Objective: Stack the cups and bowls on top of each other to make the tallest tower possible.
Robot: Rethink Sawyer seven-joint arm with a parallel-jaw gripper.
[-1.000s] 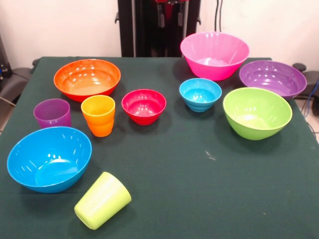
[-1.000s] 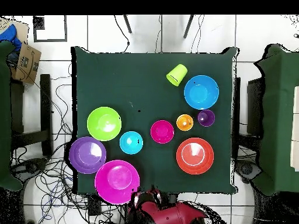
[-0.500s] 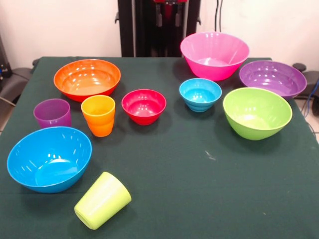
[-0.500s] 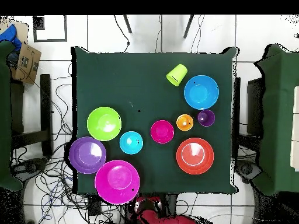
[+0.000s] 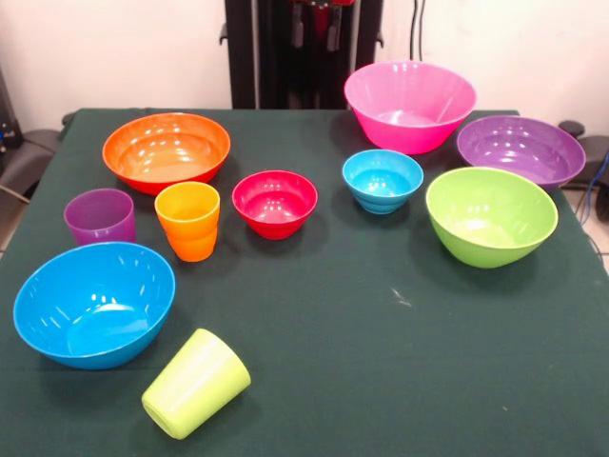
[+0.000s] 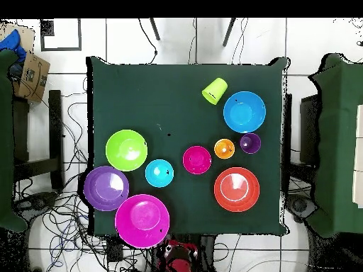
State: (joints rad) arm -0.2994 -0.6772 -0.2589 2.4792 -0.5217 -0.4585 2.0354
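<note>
Jaws: you cannot tell their state; only gripper (image 5: pixel 315 24) tips show at the top edge, above the table (image 5: pixel 381 362).
Pink bowl (image 5: pixel 409 105): upright, far corner of the table.
Blue bowl (image 5: pixel 93 303): upright, near edge.
Red bowl (image 5: pixel 274 203): you see it mid-table, nothing stacked in it.
Orange cup (image 5: pixel 187 220): upright, just beside the red bowl.
Green cup (image 5: pixel 196 383): on its side, near the blue bowl.

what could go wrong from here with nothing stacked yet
The lime green cup lies on its side near the table's edge; a nudge could roll it off, and it needs righting first. The orange cup stands close to the purple cup and orange bowl, so a grasp there may bump neighbours. The hand barely shows, drawn back at the top edge.
</note>
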